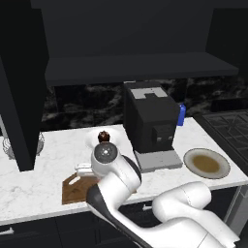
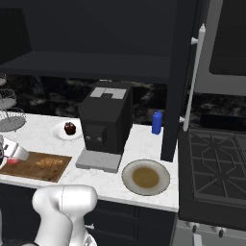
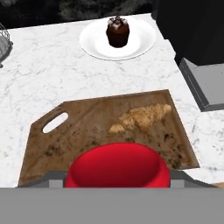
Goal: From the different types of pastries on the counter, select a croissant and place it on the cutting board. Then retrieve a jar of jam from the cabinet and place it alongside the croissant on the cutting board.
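Pincer (image 3: 117, 183), 1 jar of jam (image 3: 117, 165), 1 croissant (image 3: 141, 118)

Open board here: the cutting board (image 3: 83, 131) is bare on its slot-handle side and along its far edge, with the croissant (image 3: 141, 118) lying across its middle right. Beyond it, clear marble counter (image 3: 48, 74) runs up to the white plate (image 3: 94, 43) carrying the cupcake (image 3: 118, 31). The black coffee machine (image 1: 150, 121) and its grey tray (image 3: 205, 83) wall off the right.
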